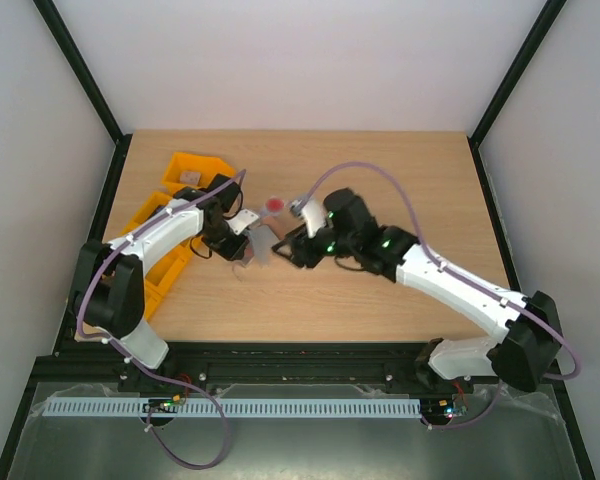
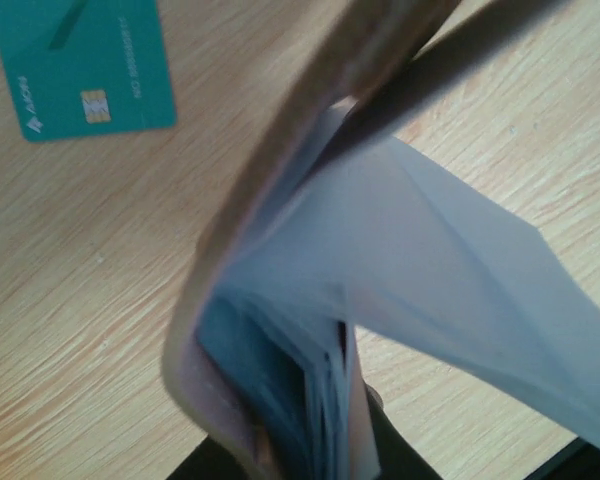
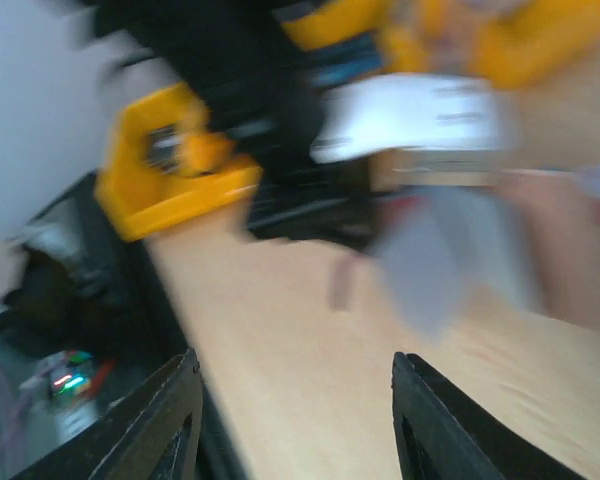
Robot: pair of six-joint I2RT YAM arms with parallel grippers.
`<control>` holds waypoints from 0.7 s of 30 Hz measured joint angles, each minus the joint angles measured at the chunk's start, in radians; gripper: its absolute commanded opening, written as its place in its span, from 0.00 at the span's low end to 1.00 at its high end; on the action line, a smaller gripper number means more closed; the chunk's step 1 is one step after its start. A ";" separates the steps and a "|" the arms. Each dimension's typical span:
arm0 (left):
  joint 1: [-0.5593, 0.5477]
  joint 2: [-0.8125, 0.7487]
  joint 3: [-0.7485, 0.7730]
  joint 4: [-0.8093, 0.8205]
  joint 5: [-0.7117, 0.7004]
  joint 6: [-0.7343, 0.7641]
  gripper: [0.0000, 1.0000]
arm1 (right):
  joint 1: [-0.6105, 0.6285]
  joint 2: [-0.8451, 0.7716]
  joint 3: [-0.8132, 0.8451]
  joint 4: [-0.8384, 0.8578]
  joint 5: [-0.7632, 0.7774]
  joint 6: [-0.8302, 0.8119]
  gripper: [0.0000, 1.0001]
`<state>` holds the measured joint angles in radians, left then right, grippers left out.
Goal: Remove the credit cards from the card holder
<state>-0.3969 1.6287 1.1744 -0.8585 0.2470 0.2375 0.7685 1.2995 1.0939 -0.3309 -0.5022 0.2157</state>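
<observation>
Left wrist: left pincer (image 1: 246, 246) pinching card holder (image 2: 280, 250) (flaps splayed); teal card (image 2: 85, 65) flat on bench (image 2: 80, 300). Right pincer (image 3: 292, 400) spread, just beside holder.

The reddish-brown folding card holder (image 2: 280, 190) gapes open, grey-blue inside, raised just left of the light wooden table (image 2: 80, 300)'s centre. The teal-green card (image 2: 85, 65) lies flat beside it, the pale red-marked card (image 1: 276, 205) just beyond.

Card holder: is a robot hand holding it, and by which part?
The left gripper grips the card holder by one end; the right gripper is open, empty.
</observation>
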 measured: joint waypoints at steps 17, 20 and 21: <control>-0.019 -0.068 0.047 -0.043 0.176 -0.027 0.02 | 0.215 0.174 -0.348 0.829 0.062 0.216 0.21; -0.019 -0.071 0.059 -0.050 0.214 -0.012 0.02 | 0.190 0.220 -0.347 0.850 0.081 0.240 0.16; -0.019 -0.072 0.060 -0.051 0.222 -0.009 0.02 | 0.176 0.227 -0.347 0.853 0.088 0.245 0.15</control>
<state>-0.4160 1.5562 1.2339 -0.9092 0.4690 0.2283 0.9447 1.5269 0.7471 0.5220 -0.4141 0.4610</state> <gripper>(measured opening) 0.088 0.185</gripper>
